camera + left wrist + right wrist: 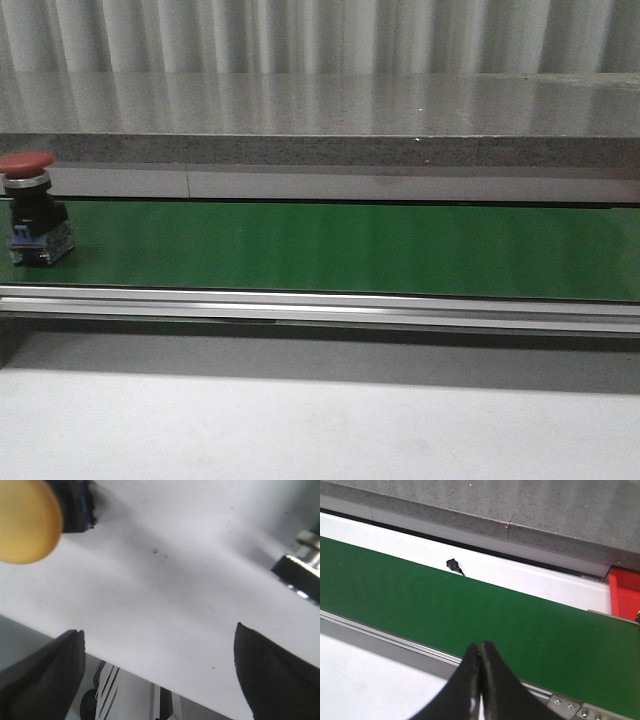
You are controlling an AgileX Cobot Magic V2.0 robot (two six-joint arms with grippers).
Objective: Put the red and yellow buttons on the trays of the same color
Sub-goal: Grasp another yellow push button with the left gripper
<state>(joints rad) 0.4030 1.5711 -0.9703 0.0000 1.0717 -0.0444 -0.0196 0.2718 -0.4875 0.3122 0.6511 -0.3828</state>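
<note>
Front view: red button [30, 208] upright at the far-left end of the green conveyor belt [350, 248], mushroom cap above a black body and clear base. Likely light, rigid, top-heavy; best gripped across the black body. Belt to its right lies open.

Left wrist view: left end effector [160, 672] spread wide, empty, over the white worktop [190, 580]; yellow button [27, 520] near one finger, its cap smooth.

Right wrist view: right end effector [481, 680] pinched closed, empty, at the belt's near rail; red tray [625, 592] at the right end.

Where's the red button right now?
In the front view the red button stands upright at the far left end of the green belt, close to the picture's left edge, with nothing else on the belt beside it.
</note>
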